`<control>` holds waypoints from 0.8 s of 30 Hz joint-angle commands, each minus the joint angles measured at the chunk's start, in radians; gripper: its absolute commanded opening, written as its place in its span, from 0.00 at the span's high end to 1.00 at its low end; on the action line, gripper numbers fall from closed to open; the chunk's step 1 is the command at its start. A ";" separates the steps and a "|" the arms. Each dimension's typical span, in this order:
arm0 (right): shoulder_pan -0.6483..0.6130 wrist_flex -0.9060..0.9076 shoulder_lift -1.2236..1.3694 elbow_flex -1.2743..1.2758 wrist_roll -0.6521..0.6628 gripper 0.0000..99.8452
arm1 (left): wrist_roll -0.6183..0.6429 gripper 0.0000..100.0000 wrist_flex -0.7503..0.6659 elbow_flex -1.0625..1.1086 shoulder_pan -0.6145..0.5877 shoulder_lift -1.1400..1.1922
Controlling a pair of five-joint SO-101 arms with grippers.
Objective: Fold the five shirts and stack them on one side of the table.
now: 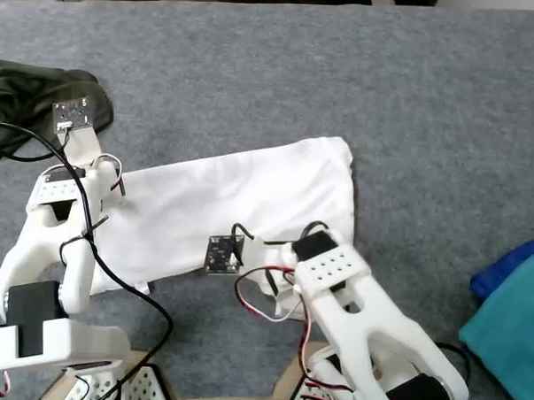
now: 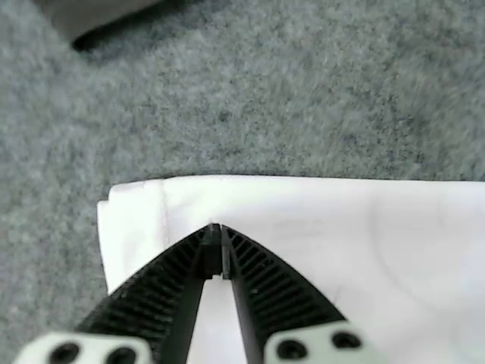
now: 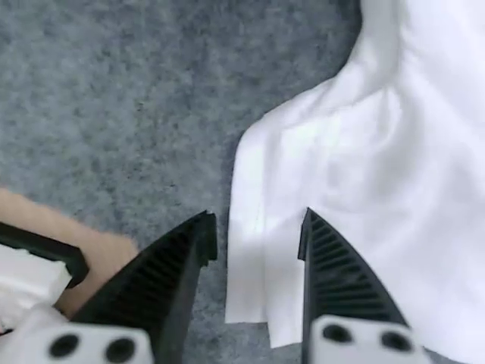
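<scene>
Folding this well means both arms lift together. The big white cloth shirt (image 1: pixel 249 208) lies half folded on the grey fuzzy table cover (image 1: pixel 431 101). The left gripper (image 2: pixel 216 254) is closed tight at one end of the shirt, maybe pinching it. The right gripper (image 3: pixel 258 224) is partly open over the shirt's near edge, holding nothing. It should bite deep first.

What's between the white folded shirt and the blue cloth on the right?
Nothing; the high view shows bare grey table cover between white shirt and blue cloth.
</scene>
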 commanded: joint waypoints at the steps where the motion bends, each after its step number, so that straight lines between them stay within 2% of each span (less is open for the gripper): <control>1: 0.001 -0.035 -0.022 0.027 -0.015 0.78 | 0.005 0.98 0.005 -0.046 -0.006 0.001; 7: 0.038 -0.064 -0.010 0.042 -0.014 0.79 | 0.003 0.98 0.005 -0.046 -0.005 0.001; 13: 0.042 -0.120 0.165 -0.001 -0.012 0.79 | 0.002 0.98 0.005 -0.044 -0.006 0.001; 19: 0.039 -0.114 0.220 -0.031 -0.011 0.93 | 0.000 0.98 0.005 -0.044 -0.005 0.001; 24: 0.045 -0.114 0.220 -0.033 -0.017 0.96 | -0.002 0.98 0.005 -0.044 -0.005 0.001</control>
